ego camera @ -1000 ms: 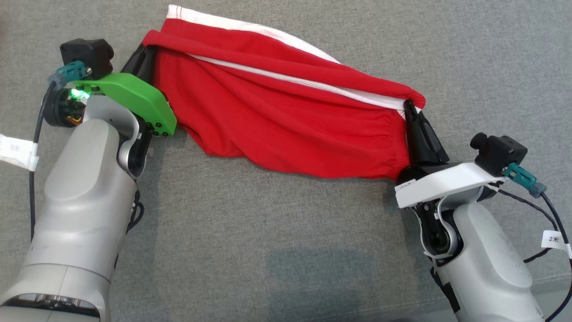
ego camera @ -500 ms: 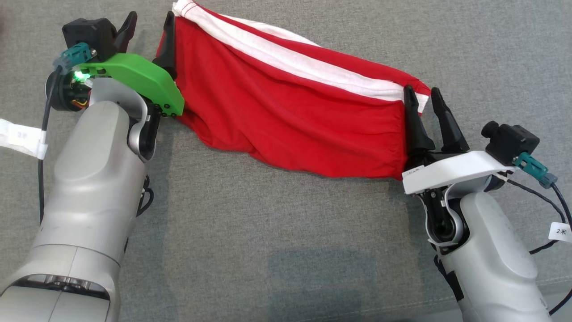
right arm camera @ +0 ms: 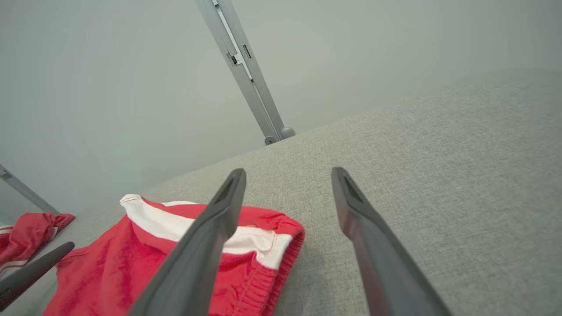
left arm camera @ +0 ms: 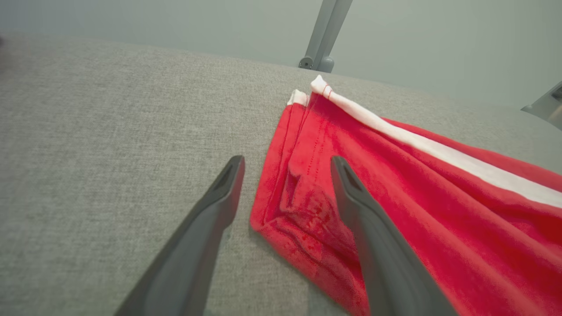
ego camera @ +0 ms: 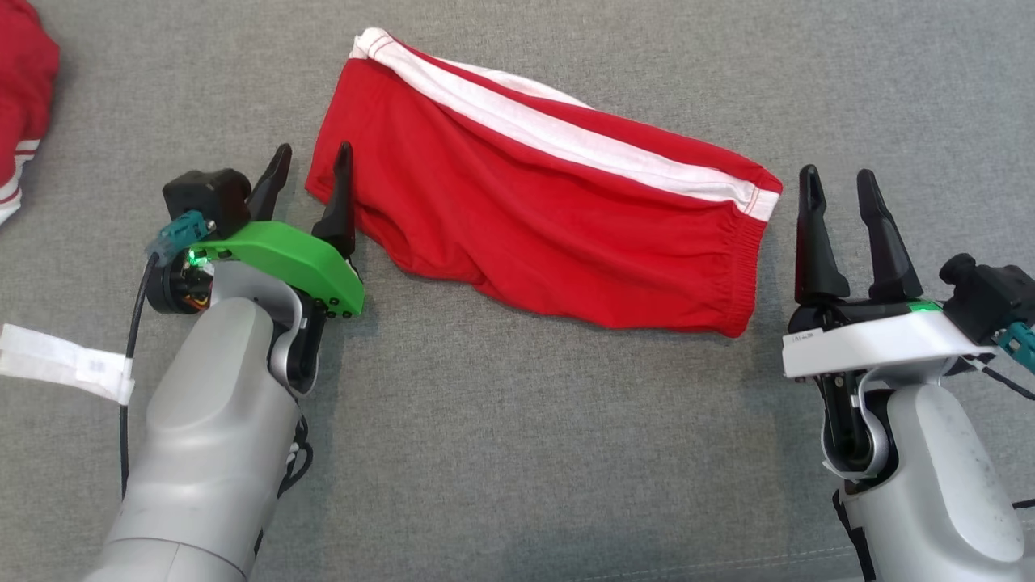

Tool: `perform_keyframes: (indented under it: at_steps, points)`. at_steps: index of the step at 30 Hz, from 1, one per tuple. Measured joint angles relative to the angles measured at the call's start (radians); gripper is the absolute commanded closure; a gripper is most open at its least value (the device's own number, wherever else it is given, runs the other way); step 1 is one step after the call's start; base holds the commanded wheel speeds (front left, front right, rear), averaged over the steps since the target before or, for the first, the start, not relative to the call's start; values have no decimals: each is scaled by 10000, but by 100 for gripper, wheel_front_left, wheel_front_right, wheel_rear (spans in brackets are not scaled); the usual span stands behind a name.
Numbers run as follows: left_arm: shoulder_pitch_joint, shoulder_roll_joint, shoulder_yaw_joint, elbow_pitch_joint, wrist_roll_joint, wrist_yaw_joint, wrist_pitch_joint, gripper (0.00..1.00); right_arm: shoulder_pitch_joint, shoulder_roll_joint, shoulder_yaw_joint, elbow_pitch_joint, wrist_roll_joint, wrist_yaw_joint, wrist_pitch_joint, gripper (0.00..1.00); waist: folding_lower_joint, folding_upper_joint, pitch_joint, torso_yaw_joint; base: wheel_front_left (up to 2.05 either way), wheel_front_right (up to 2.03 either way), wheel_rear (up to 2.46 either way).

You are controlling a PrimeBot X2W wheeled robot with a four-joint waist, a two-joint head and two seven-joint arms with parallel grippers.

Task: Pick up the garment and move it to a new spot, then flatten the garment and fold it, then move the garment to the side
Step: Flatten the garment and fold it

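Though it wrinkles, garment (ego camera: 525, 218) lies oblong.

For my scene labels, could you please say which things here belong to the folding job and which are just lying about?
Job: red shorts; left gripper; right gripper, both open.
Lying about: second red garment at far left; metal post.

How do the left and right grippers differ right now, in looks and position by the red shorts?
The left gripper has a green mount, the right gripper a white mount. One finger of the left gripper is at the corner of the red shorts; the right gripper stands apart from them. Both are open, holding nothing.
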Motion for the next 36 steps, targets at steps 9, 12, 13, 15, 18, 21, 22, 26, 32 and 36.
perform_keyframes:
  at_steps: [9, 12, 13, 15, 18, 21, 22, 26, 32, 36]
  points:
    - [512, -2, 15, 84, -186, 65, 280, 0, 734, 0, -140, -610, -426, 0, 0, 0, 0, 0, -477, -205, 0, 0, 0]
    - [484, 92, -29, 305, -188, 150, 581, 0, 824, -2, -81, -646, -393, 0, 0, 0, 0, 0, -502, -413, 0, 0, 0]
    - [442, 136, -35, 382, -190, 194, 725, 0, 853, -2, -75, -654, -366, 0, 0, 0, 0, 0, -502, -484, 0, 0, 0]
    - [361, 203, -17, 556, -238, 290, 940, 0, 886, -4, -69, -669, -305, 0, 0, 0, 0, 0, -496, -614, 0, 0, 0]
    - [267, 276, -19, 757, -253, 431, 1166, 0, 886, -4, -81, -677, -286, 0, 0, 0, 0, 0, -486, -734, 0, 0, 0]
    - [180, 351, 0, 894, -268, 516, 1262, 25, 888, -4, -100, -686, -240, 0, 0, 0, 0, 0, -479, -871, 0, 0, 0]
    - [182, 341, -2, 909, -301, 516, 1262, 53, 890, -4, -121, -688, -226, 0, 0, 0, 0, 0, -489, -896, 0, 0, 0]
    - [374, 280, 40, 825, -472, 407, 1185, 100, 960, -4, -196, -696, -207, 0, 0, 0, 0, 0, -615, -887, 0, 0, 0]
    - [1226, 113, 98, 324, -907, 196, 899, 100, 1117, -4, -236, -752, -182, 0, 0, 0, 0, 0, -860, -689, 0, 0, 0]
    - [2051, 61, 186, -426, -1034, 194, 456, 100, 1172, -2, -270, -731, -221, 0, 0, 0, 0, 0, -1095, -423, 0, 0, 0]
